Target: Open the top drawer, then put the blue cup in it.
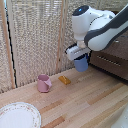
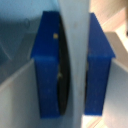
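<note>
Jaws clamped on the rim of the blue cup (image 1: 81, 64), one blue finger pad (image 2: 49, 65) inside the wall, the other outside, pale cup wall running between them in the wrist view. Gripper (image 1: 78, 54) hanging the cup clear above the wooden table (image 1: 85, 102), mouth up. White arm (image 1: 102, 27) reaching in from the exterior view's right. Just behind the cup on that side, the dark dresser, its top drawer (image 1: 118, 49) partly hidden by the arm; open or shut, cannot tell. Below, the lower drawer (image 1: 111, 64) with a silver bar handle. Near the cup, a small yellow block (image 1: 64, 79) on the table. Further toward the exterior view's left, a pink mug (image 1: 43, 83), upright. Nearest the camera, a white plate (image 1: 19, 116). Behind everything, a woven screen (image 1: 35, 35).
</note>
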